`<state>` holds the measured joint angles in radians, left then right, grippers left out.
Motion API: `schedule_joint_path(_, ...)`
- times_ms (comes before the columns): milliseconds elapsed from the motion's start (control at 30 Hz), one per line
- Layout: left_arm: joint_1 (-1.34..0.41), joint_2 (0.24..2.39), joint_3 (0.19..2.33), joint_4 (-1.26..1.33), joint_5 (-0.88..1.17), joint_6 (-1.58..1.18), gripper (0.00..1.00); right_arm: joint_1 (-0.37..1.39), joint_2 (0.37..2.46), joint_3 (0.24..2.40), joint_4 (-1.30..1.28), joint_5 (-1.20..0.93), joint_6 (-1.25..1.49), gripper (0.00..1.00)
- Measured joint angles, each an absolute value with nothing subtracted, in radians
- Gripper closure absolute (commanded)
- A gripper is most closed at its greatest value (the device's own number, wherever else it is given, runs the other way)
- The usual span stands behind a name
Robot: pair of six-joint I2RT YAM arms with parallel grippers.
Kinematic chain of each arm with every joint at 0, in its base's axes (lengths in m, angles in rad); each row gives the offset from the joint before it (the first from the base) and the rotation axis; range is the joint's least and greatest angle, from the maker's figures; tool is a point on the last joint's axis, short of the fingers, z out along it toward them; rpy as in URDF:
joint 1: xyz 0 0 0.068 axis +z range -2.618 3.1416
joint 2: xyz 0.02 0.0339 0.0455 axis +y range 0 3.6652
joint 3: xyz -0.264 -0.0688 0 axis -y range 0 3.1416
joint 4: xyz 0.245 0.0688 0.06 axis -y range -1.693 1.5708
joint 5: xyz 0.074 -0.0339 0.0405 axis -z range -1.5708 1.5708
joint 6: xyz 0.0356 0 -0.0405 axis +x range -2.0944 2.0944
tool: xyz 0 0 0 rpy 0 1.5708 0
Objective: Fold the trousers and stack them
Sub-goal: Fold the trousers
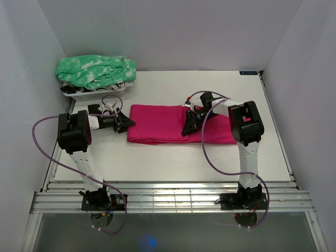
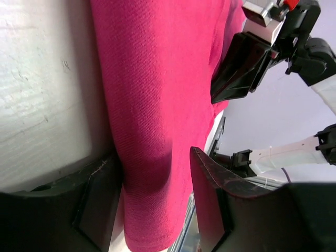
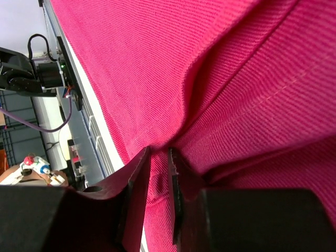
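The magenta-pink trousers (image 1: 157, 123) lie folded into a long band across the middle of the table. My left gripper (image 1: 126, 123) is at their left end. In the left wrist view its jaws stand wide open (image 2: 155, 176) with the trousers' end (image 2: 152, 105) lying between them, not clamped. My right gripper (image 1: 188, 126) is down on the middle of the band. In the right wrist view it is nearly closed (image 3: 159, 157) and pinches a raised fold of the trousers (image 3: 220, 79), which pucker around the fingertips.
A white basket (image 1: 89, 95) stands at the back left with a green-and-white mottled garment (image 1: 94, 71) heaped on it, just behind the left arm. White walls enclose the table on three sides. The slatted rail (image 1: 168, 194) runs along the near edge.
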<state>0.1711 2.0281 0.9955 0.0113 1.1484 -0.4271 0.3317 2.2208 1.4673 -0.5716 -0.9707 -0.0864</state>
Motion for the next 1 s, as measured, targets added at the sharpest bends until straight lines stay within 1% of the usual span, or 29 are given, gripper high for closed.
schedule_joint_path(67, 0.170, 2.040, 0.994, 0.050, 1.150, -0.463, 0.39, 0.332, 2.221, 1.468, -0.574, -0.969, -0.089, 0.74)
schedule_joint_path(167, 0.168, 2.065, 0.995, 0.092, 1.144, -0.508, 0.76, 0.332, 2.221, 1.467, -0.575, -0.968, -0.096, 0.74)
schedule_joint_path(200, 0.168, 2.075, 0.995, 0.103, 1.142, -0.515, 1.00, 0.332, 2.221, 1.465, -0.574, -0.968, -0.098, 0.74)
schedule_joint_path(333, 0.171, 2.076, 0.983, 0.117, 1.141, -0.532, 1.00, 0.337, 2.218, 1.464, -0.573, -0.959, -0.105, 0.76)
schedule_joint_path(467, 0.190, 1.967, 0.968, 0.041, 1.139, -0.525, 1.00, 0.368, 2.201, 1.464, -0.570, -0.919, -0.107, 0.75)
schedule_joint_path(567, 0.212, 1.835, 0.991, -0.078, 1.142, -0.485, 1.00, 0.424, 2.188, 1.472, -0.552, -0.894, -0.104, 0.65)
schedule_joint_path(600, 0.218, 1.792, 1.007, -0.123, 1.142, -0.468, 1.00, 0.442, 2.182, 1.477, -0.546, -0.881, -0.105, 0.57)
schedule_joint_path(700, 0.226, 1.687, 1.071, -0.257, 1.139, -0.406, 1.00, 0.487, 2.141, 1.484, -0.540, -0.842, -0.126, 0.35)
schedule_joint_path(767, 0.228, 1.641, 1.115, -0.332, 1.135, -0.369, 1.00, 0.493, 2.093, 1.484, -0.553, -0.794, -0.158, 0.34)
schedule_joint_path(833, 0.236, 1.607, 1.164, -0.395, 1.132, -0.334, 1.00, 0.469, 2.047, 1.487, -0.585, -0.750, -0.183, 0.35)
schedule_joint_path(1000, 0.244, 1.556, 1.228, -0.476, 1.121, -0.287, 1.00, 0.318, 2.005, 1.553, -0.708, -0.694, -0.244, 0.46)
